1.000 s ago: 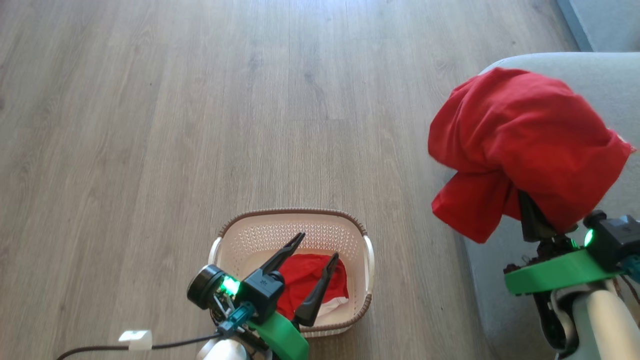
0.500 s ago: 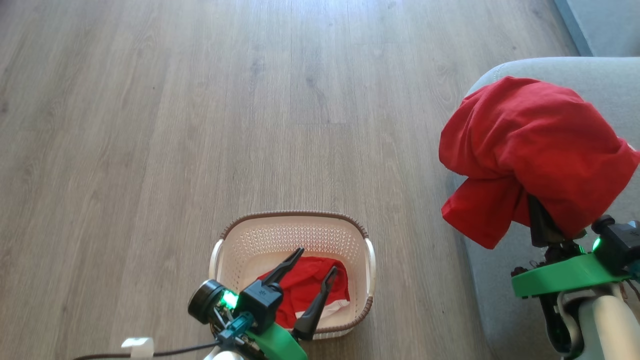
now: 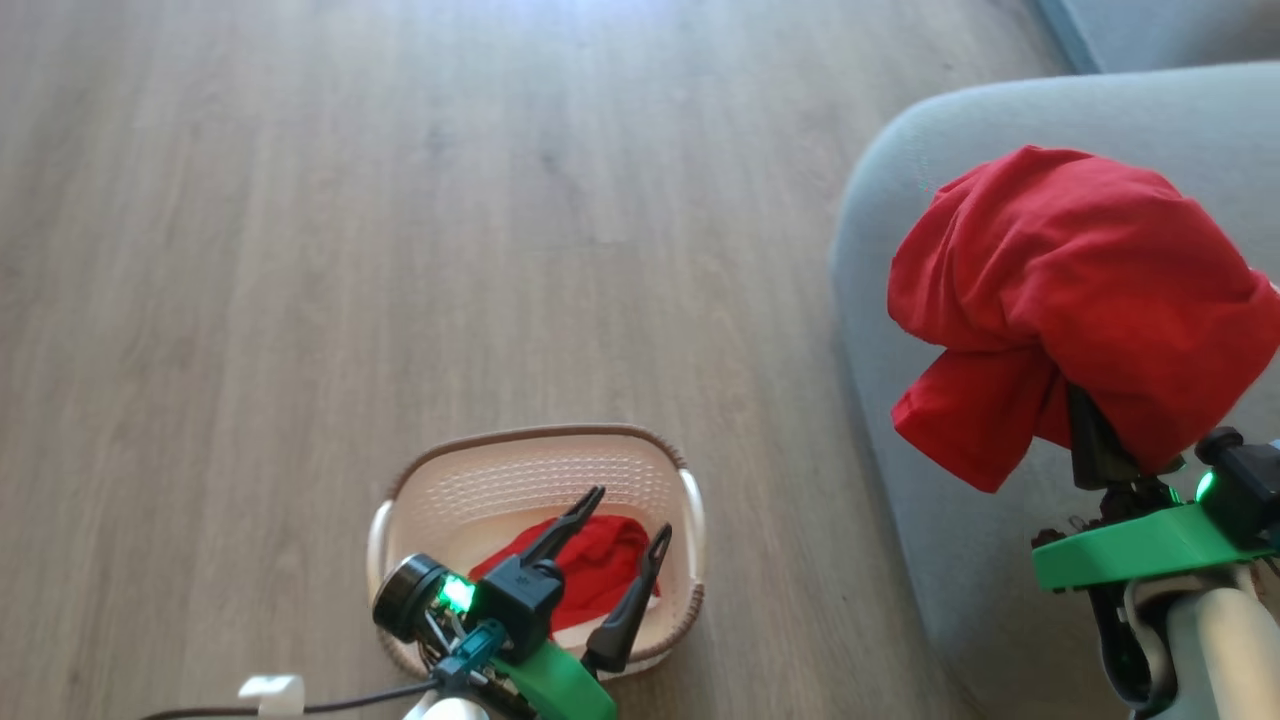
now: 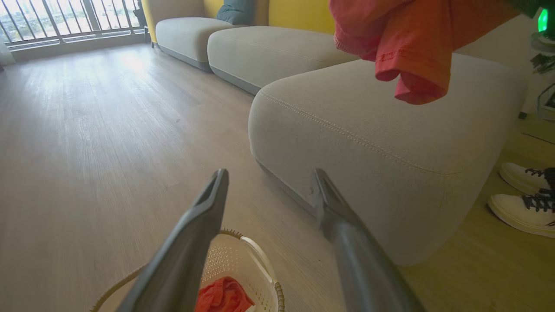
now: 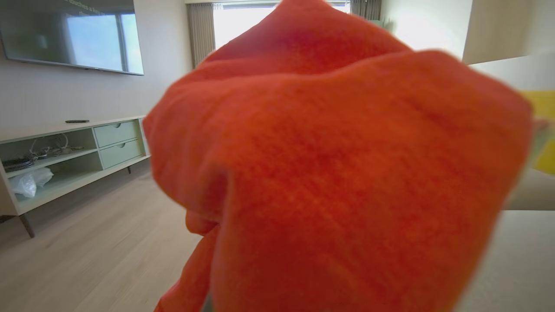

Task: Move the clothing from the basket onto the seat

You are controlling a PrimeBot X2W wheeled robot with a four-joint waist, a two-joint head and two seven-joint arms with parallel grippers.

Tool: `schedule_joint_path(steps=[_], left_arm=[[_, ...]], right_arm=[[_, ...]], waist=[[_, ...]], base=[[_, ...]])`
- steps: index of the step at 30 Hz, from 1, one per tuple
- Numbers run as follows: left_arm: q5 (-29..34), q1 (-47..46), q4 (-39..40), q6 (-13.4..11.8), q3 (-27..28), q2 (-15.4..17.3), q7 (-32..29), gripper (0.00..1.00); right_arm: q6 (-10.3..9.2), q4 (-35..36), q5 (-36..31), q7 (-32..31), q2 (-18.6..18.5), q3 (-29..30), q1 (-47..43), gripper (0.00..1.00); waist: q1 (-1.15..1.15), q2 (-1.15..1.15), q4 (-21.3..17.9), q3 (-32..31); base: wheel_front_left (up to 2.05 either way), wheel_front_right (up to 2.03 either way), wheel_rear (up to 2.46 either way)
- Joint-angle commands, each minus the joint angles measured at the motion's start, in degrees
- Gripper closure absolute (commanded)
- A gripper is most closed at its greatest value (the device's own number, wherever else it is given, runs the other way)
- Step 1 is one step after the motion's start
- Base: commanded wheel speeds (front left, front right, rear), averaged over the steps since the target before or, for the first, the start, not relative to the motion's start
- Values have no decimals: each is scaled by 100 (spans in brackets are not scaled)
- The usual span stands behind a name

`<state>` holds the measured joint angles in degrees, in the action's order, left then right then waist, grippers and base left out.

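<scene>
Item one of the clothing, a red garment [image 3: 1070, 290], hangs bunched over the right gripper [image 3: 1098, 445] at 3 o'clock in the head view. The gripper is closed on the fabric; its fingertips are buried in the folds and one dark finger emerges beneath the cloth. A loose flap of the garment droops toward 7 o'clock. In the left wrist view the same red garment [image 4: 412, 47] hangs above the top of the seat [image 4: 368, 130], apart from the cushion surface. In the right wrist view the red garment [image 5: 347, 173] sits close and blurred against the lens. Item two, a second garment [image 3: 600, 560], also red, lies crumpled on the floor of the basket [image 3: 540, 432] at 6 o'clock in the head view, with a white edge showing at its lower side. The left gripper [image 3: 632, 510] hovers over the basket with its jaws spread wide, holding nothing, fingers pointing toward 1 o'clock. The left wrist view confirms this: the left gripper [image 4: 269, 173] is agape, with the basket [image 4: 260, 255] and second garment [image 4: 223, 297] below it. The seat [image 3: 960, 560], grey with a stitched seam, lies at 3 o'clock from the basket, apart from it on the wooden floor [image 3: 300, 250]. A pair of white shoes [image 4: 520, 195] stands on the floor beside the seat. A low cabinet [image 5: 65, 151] and a wall-mounted screen [image 5: 73, 34] occupy 9 to 10 o'clock in the right wrist view.
</scene>
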<state>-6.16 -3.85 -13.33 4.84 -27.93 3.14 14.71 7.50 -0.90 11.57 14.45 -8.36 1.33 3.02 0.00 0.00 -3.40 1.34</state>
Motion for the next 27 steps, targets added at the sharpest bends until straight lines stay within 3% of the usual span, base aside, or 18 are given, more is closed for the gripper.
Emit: schedule_joint_path(steps=[1,12,19,27], left_arm=[[-39,-290,251,-35,168,-26,29,0],[63,-428,369,-12,47,-26,29,0],[112,-445,380,8,12,-26,29,0],[150,-676,288,145,-265,-26,29,0]], right_arm=[[-1,243,-52,55,-109,-86,263,100],[-1,360,-79,55,-130,69,295,100],[-1,373,-78,55,-93,131,288,100],[-1,606,-105,55,66,489,92,100]], waist=[[0,0,-341,51],[0,0,-1729,278],[0,0,-2402,308],[0,0,-2673,490]], base=[[0,0,0],[0,0,0],[0,0,0],[0,0,0]])
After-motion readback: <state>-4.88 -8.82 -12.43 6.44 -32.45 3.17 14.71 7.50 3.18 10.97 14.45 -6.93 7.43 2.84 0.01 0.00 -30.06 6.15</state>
